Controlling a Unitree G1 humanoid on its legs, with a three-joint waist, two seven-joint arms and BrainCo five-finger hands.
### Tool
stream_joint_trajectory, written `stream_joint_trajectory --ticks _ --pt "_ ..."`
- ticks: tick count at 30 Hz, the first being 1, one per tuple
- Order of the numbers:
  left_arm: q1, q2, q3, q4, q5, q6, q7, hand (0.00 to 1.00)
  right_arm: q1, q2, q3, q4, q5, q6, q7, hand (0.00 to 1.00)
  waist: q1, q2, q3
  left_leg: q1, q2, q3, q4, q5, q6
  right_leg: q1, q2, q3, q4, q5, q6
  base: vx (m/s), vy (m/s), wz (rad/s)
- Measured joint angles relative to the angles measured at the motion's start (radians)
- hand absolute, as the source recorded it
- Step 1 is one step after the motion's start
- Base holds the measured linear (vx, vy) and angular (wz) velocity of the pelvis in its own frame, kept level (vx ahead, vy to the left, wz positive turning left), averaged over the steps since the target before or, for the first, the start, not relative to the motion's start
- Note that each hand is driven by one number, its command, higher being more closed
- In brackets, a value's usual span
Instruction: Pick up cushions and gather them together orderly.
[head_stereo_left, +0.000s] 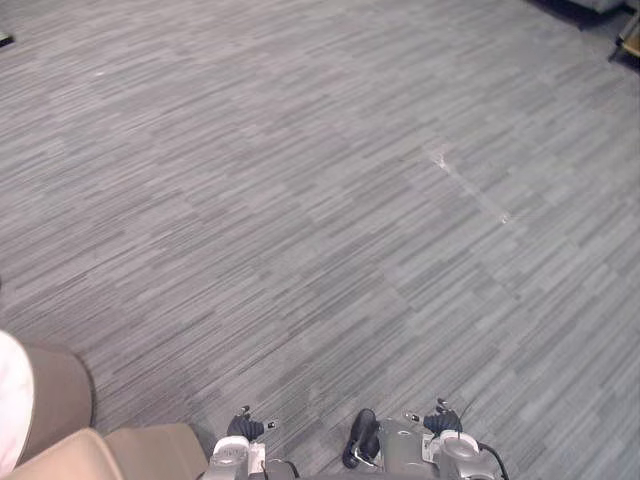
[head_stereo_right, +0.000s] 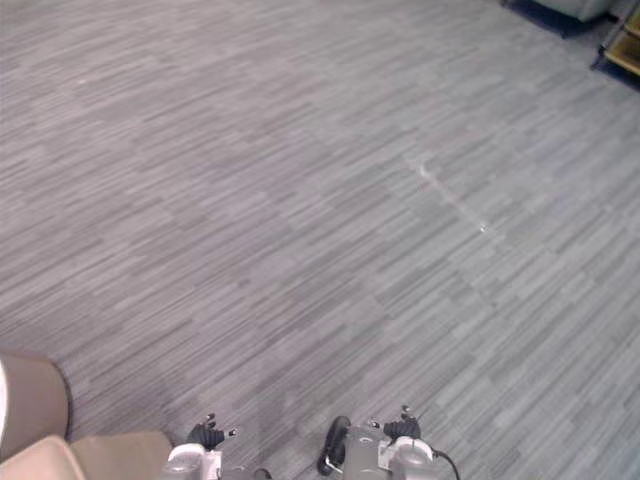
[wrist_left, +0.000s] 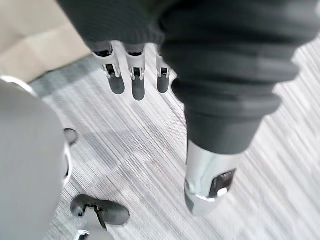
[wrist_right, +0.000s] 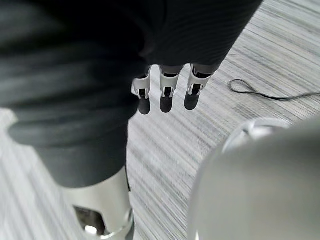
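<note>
Left wrist view: left robot hand (wrist_left: 138, 82) relaxed | tan cushions (wrist_left: 35, 45) near

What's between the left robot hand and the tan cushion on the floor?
Bare carpet separates the left robot hand from the tan cushion, seen in the left wrist view.

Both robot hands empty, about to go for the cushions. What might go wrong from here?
The tan cushions lie cut off at the head view's lower left edge, so a reach would be poorly seen. The left robot hand hangs open close beside them and may nudge them when turning.
</note>
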Motion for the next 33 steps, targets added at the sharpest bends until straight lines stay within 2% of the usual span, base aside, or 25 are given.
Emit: stream_joint_trajectory --ticks 1,2,4,6,8,10,11,12,13,15,16,17,18,19,21,22,24,26,27,28,29,30,31,32,33 --pt "0.001 -0.007 -0.001 -0.02 0.001 -0.001 -0.005 0.0 0.005 -0.005 -0.001 0.0 0.006 0.001 -0.003 0.0 0.005 0.007 0.014 -0.09 0.06 -0.056 0.262 0.007 0.057 0.064 0.034 0.037 -0.043 0.001 -0.012 0.25 -0.096 -0.85" --pt "0.001 -0.008 0.0 -0.029 0.001 -0.001 -0.006 0.0 0.006 -0.01 -0.001 0.0 0.006 0.003 -0.003 0.0 0.008 0.011 0.017 -0.121 0.067 -0.084 0.351 -0.011 0.078 0.084 0.044 0.06 -0.053 -0.004 -0.02 0.23 -0.017 -1.02" --pt "0.002 -0.007 -0.004 -0.056 0.002 -0.004 -0.006 0.0 0.013 -0.01 -0.001 -0.001 0.013 0.004 -0.006 0.0 0.015 0.012 0.03 -0.216 0.028 -0.171 0.479 -0.063 0.067 0.147 0.058 0.127 -0.078 -0.019 -0.037 0.21 0.025 -0.99" --pt "0.002 -0.002 -0.027 -0.087 0.001 -0.008 -0.005 0.0 0.015 -0.009 -0.003 0.003 0.034 0.008 -0.005 0.0 0.034 0.006 0.035 -0.312 -0.039 -0.222 0.401 -0.093 0.07 0.202 0.057 0.21 -0.116 -0.022 -0.042 0.25 0.065 -1.11" --pt "0.004 -0.004 -0.03 -0.107 0.0 -0.012 -0.005 0.0 0.023 -0.006 -0.026 0.005 0.036 0.012 -0.005 0.0 0.062 0.005 0.036 -0.381 -0.126 -0.311 0.142 -0.082 0.065 0.233 0.043 0.305 -0.143 -0.035 -0.023 0.31 0.155 -1.29" --pt "0.006 -0.006 -0.03 -0.113 -0.001 -0.02 -0.005 0.0 0.023 -0.005 -0.039 0.004 0.036 0.014 -0.005 0.0 0.064 0.005 0.036 -0.393 -0.179 -0.391 -0.123 0.003 0.031 0.256 0.025 0.37 -0.164 -0.052 0.002 0.31 0.166 -1.11" --pt "0.012 -0.003 -0.028 -0.112 -0.001 -0.023 -0.005 0.0 0.024 -0.01 -0.038 0.008 0.036 0.015 -0.005 0.0 0.069 0.005 0.035 -0.39 -0.185 -0.402 -0.209 0.095 0.012 0.278 0.019 0.412 -0.184 -0.064 0.017 0.44 0.239 -1.13" --pt "0.022 -0.001 -0.028 -0.11 -0.001 -0.026 -0.005 0.0 0.025 -0.005 -0.036 0.009 0.036 0.015 -0.005 0.0 0.073 -0.004 0.028 -0.374 -0.192 -0.395 -0.218 0.168 0.031 0.297 0.009 0.445 -0.199 -0.076 0.031 0.61 0.28 -0.94" --pt "0.021 0.017 -0.028 -0.106 0.0 -0.026 -0.006 0.0 0.028 0.011 -0.038 0.009 0.036 0.014 -0.003 0.0 0.066 -0.028 0.013 -0.377 -0.226 -0.393 -0.195 0.15 0.077 0.307 -0.023 0.462 -0.204 -0.081 0.047 0.56 0.216 -0.57" --pt "0.017 0.025 -0.024 -0.107 -0.001 -0.026 -0.007 0.0 0.045 0.015 -0.04 0.008 0.035 0.015 0.0 0.0 0.066 -0.054 0.009 -0.389 -0.245 -0.366 -0.126 0.078 0.11 0.284 -0.052 0.479 -0.123 -0.086 0.07 0.57 0.164 -0.31" --pt "0.015 0.027 -0.023 -0.106 -0.001 -0.026 -0.007 0.0 0.052 0.014 -0.041 0.007 0.034 0.014 0.0 0.0 0.073 -0.064 0.009 -0.363 -0.247 -0.336 -0.108 0.044 0.123 0.238 -0.055 0.502 0.018 -0.102 0.104 0.64 0.187 -0.42" --pt "0.015 0.031 -0.023 -0.102 -0.001 -0.025 -0.006 0.0 0.052 0.015 -0.041 0.006 0.034 0.014 0.0 0.0 0.073 -0.072 0.011 -0.332 -0.251 -0.317 -0.11 0.017 0.129 0.192 -0.059 0.509 0.157 -0.099 0.184 0.51 0.147 -0.56" --pt "0.014 0.036 -0.026 -0.1 0.0 -0.021 -0.005 0.0 0.052 0.019 -0.04 -0.004 0.035 0.011 0.002 0.0 0.069 -0.075 0.014 -0.274 -0.255 -0.302 -0.113 -0.015 0.136 0.108 -0.071 0.505 0.375 -0.063 0.33 0.6 0.132 -0.6" --pt "0.016 0.038 -0.041 -0.09 0.01 -0.005 -0.004 0.0 0.052 0.02 -0.038 -0.037 0.032 0.002 0.005 0.0 0.057 -0.07 0.017 -0.184 -0.255 -0.293 -0.131 -0.052 0.14 0.018 -0.085 0.462 0.603 -0.059 0.339 0.5 0.094 -0.55" --pt "0.015 0.039 -0.066 -0.081 0.01 -0.001 -0.003 0.0 0.05 0.018 -0.036 -0.046 0.032 -0.005 0.007 0.0 0.051 -0.063 0.019 -0.09 -0.253 -0.287 -0.191 -0.059 0.138 -0.046 -0.114 0.372 0.665 -0.081 0.273 0.44 0.049 -0.36" --pt "0.003 0.037 -0.081 -0.071 0.009 -0.001 -0.004 0.0 0.034 0.009 -0.03 -0.045 0.032 -0.01 0.009 0.0 0.045 -0.047 0.028 0.001 -0.237 -0.275 -0.265 -0.059 0.138 -0.085 -0.129 0.28 0.604 -0.118 0.199 0.49 -0.016 -0.25" --pt "-0.008 0.039 -0.098 -0.072 0.009 -0.003 -0.003 0.0 0.016 0.006 -0.024 -0.042 0.032 -0.01 0.01 0.0 0.038 -0.042 0.031 0.069 -0.209 -0.26 -0.32 -0.059 0.138 -0.153 -0.125 0.182 0.434 -0.127 0.155 0.6 -0.085 -0.11" --pt "-0.02 0.04 -0.102 -0.072 0.009 -0.004 -0.003 0.0 -0.004 -0.002 -0.018 -0.043 0.033 -0.015 0.011 0.0 0.019 -0.037 0.034 0.109 -0.178 -0.263 -0.357 -0.059 0.138 -0.224 -0.101 0.162 0.2 -0.036 0.138 0.51 -0.155 0.15" --pt "-0.016 0.041 -0.108 -0.069 0.009 -0.005 -0.003 0.0 -0.009 -0.01 -0.016 -0.041 0.032 -0.013 0.01 0.0 0.003 -0.039 0.033 0.136 -0.173 -0.27 -0.379 -0.06 0.136 -0.232 -0.084 0.174 0.022 0.075 0.14 0.56 -0.211 0.29" --pt "-0.01 0.043 -0.117 -0.058 0.01 -0.005 -0.003 0.0 0.006 -0.02 -0.013 -0.033 0.032 -0.009 0.009 0.0 0.0 -0.045 0.032 0.174 -0.178 -0.294 -0.388 -0.069 0.119 -0.225 -0.072 0.214 -0.087 0.265 0.128 0.71 -0.285 0.25" --pt "-0.011 0.026 -0.115 -0.039 0.016 -0.005 -0.004 0.0 0.01 -0.04 -0.013 -0.026 0.032 -0.007 0.01 0.0 -0.004 -0.026 0.031 0.201 -0.154 -0.317 -0.382 -0.075 0.109 -0.221 -0.049 0.225 -0.044 0.287 0.084 0.61 -0.235 0.0" --pt "-0.007 0.011 -0.113 -0.032 0.025 -0.006 -0.006 0.0 0.004 -0.052 -0.019 -0.021 0.031 -0.004 0.008 0.0 0.002 0.004 0.03 0.192 -0.129 -0.325 -0.346 -0.063 0.087 -0.233 -0.038 0.219 0.008 0.251 0.062 0.6 -0.256 -0.09" --pt "-0.008 0.0 -0.104 -0.031 0.03 -0.005 -0.004 0.0 0.0 -0.055 -0.036 -0.02 0.031 -0.002 0.007 0.0 0.0 0.013 0.035 0.167 -0.13 -0.346 -0.273 -0.039 0.05 -0.236 -0.04 0.217 0.057 0.198 0.062 0.57 -0.254 -0.14" --pt "-0.006 -0.015 -0.085 -0.033 0.03 -0.005 -0.004 0.0 0.005 -0.056 -0.043 -0.02 0.032 0.004 0.007 0.0 -0.002 0.019 0.037 0.116 -0.123 -0.362 -0.112 0.01 0.014 -0.212 -0.039 0.212 0.088 0.142 0.052 0.57 -0.267 0.04" --pt "-0.006 -0.028 -0.058 -0.035 0.029 -0.004 -0.004 0.0 0.013 -0.054 -0.039 -0.03 0.032 0.004 0.007 0.0 -0.006 0.025 0.038 0.046 -0.113 -0.376 0.062 0.078 0.002 -0.172 -0.037 0.208 0.083 0.113 0.046 0.57 -0.254 0.04"
